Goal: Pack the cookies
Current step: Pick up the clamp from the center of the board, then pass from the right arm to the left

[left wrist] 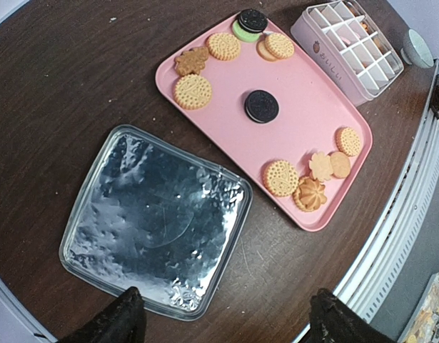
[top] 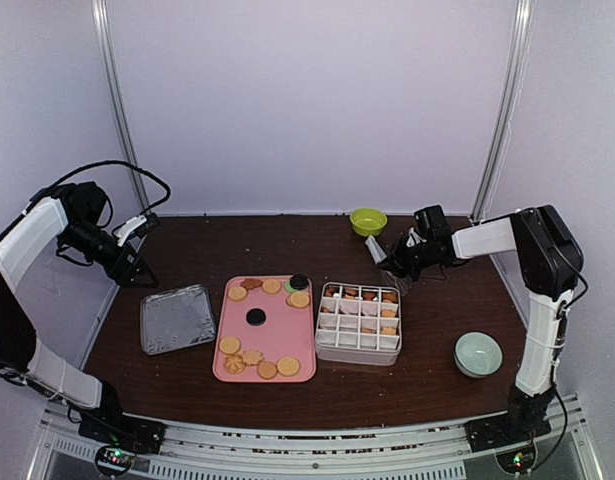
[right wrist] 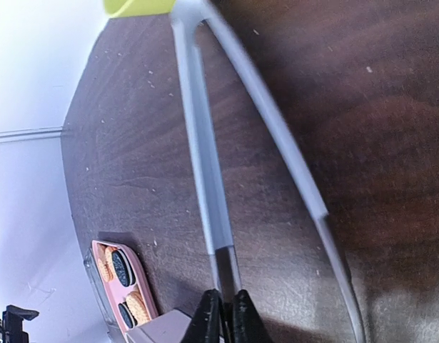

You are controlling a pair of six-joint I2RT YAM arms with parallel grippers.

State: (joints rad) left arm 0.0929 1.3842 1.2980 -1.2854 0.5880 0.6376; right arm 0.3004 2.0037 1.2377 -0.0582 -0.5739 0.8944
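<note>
Nearest the bases, a pale bowl point(top: 478, 353) sits on the right. A row of the cookies point(top: 288, 366) lies along the near edge of the pink tray point(top: 277, 340), and more are gathered at the tray's far edge around a black one. Left of it is an empty foil tray point(left wrist: 155, 221), and the left gripper point(left wrist: 230, 318) hangs over that, spread wide and grasping nothing. Right of the pink tray, the white divided box point(top: 359, 350) has cookies in its far cells and down its right side. Beyond the box, the right gripper point(right wrist: 225, 320) is clenched on the tongs point(right wrist: 205, 179), apparently pinching just one arm while the other splays free. That is the likely trouble: held by one arm, the tongs could swivel or slip in the fingers. They also could not be squeezed shut, so a cookie might be pushed about or dropped short of a cell. The loose cookies lie well apart from this gripper, to its left and nearer the bases, with the box between. Farthest back stands a green bowl point(top: 368, 221).
</note>
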